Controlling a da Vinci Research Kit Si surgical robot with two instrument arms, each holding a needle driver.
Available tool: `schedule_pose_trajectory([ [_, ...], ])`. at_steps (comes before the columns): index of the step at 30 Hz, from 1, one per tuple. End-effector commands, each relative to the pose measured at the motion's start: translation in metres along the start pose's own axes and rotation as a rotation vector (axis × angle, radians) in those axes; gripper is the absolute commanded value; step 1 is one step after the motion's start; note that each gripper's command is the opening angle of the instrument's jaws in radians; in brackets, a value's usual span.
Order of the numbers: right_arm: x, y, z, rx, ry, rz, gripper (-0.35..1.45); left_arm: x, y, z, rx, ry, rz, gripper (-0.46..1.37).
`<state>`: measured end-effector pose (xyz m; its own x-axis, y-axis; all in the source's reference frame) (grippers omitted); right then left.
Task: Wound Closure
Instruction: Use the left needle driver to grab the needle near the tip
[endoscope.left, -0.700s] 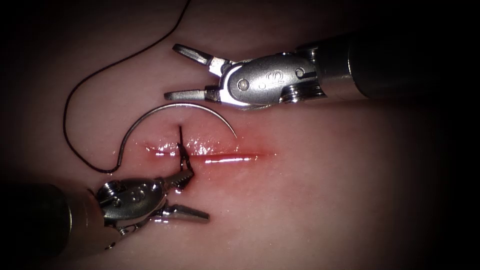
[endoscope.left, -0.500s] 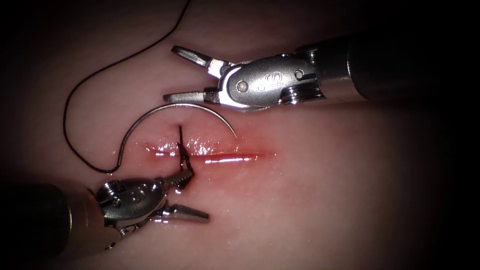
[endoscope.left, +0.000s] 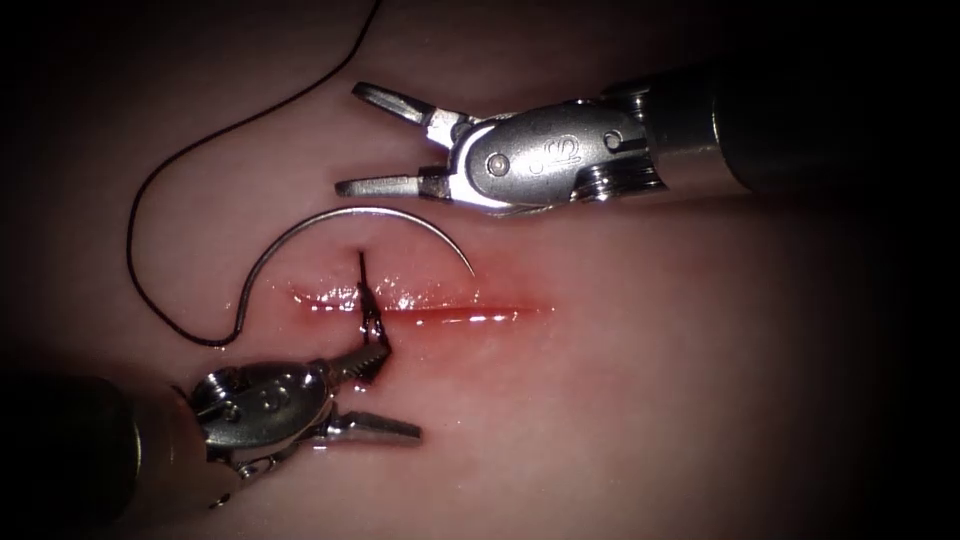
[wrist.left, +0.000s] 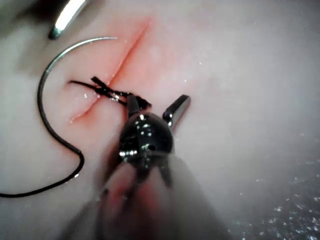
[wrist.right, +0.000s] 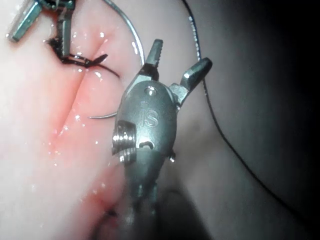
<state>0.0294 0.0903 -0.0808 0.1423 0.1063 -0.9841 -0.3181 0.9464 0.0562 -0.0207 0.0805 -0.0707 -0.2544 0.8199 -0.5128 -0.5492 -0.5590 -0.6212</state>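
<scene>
The curved needle (endoscope.left: 350, 211) lies loose on the tissue (endoscope.left: 620, 400) just beyond the left half of the cut (endoscope.left: 470, 312), held by neither tool and not in the tissue. Its thread (endoscope.left: 132, 240) loops away left and upward. A tied stitch with short dark ends (endoscope.left: 368, 305) crosses the cut. My left tool (endoscope.left: 400, 392) is open on the near side, its upper jaw touching those thread ends and holding nothing. My right tool (endoscope.left: 350, 140) hangs open above the needle, holding nothing. The wrist views show the needle (wrist.left: 42, 102) beside the left tool (wrist.left: 155, 105), and the right tool (wrist.right: 177, 57) open.
Red fluid (endoscope.left: 420, 298) glistens along the cut's edges. The thread (wrist.right: 212, 115) runs past the right tool's jaws. The left tool's jaws (wrist.right: 62, 25) stand at the stitch (wrist.right: 77, 61) in the right wrist view.
The right tool has shifted slightly to the right, still open. The left tool has eased a little downward. The needle and thread have not moved.
</scene>
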Motion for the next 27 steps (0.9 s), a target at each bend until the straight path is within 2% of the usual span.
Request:
schedule_pose_trajectory([
  [1, 0.0001, 0.0003, -0.0002, -0.006, -0.002, 0.003, 0.97, 0.0001, 0.0001, -0.0001, 0.002, 0.002, 0.008, 0.59],
  [7, 0.0009, 0.002, -0.0023, -0.065, -0.004, 0.0, 0.97, 0.0011, 0.0002, -0.0002, -0.004, 0.042, 0.056, 0.61],
  [16, 0.001, 0.0028, -0.0038, -0.104, -0.031, -0.006, 0.98, 0.0027, -0.0001, -0.0001, 0.014, 0.091, 0.108, 0.66],
  [19, 0.001, 0.0028, -0.0039, -0.104, -0.031, -0.007, 0.98, 0.0033, -0.0001, -0.0001, 0.066, 0.108, 0.089, 0.62],
  [23, 0.001, 0.0028, -0.0038, -0.105, -0.032, -0.006, 0.98, 0.0043, -0.0002, -0.0001, 0.173, 0.114, 0.03, 0.59],
  [27, 0.0011, 0.003, -0.0039, -0.103, -0.032, -0.005, 0.98, 0.005, -0.0003, -0.0001, 0.218, 0.109, 0.039, 0.62],
])
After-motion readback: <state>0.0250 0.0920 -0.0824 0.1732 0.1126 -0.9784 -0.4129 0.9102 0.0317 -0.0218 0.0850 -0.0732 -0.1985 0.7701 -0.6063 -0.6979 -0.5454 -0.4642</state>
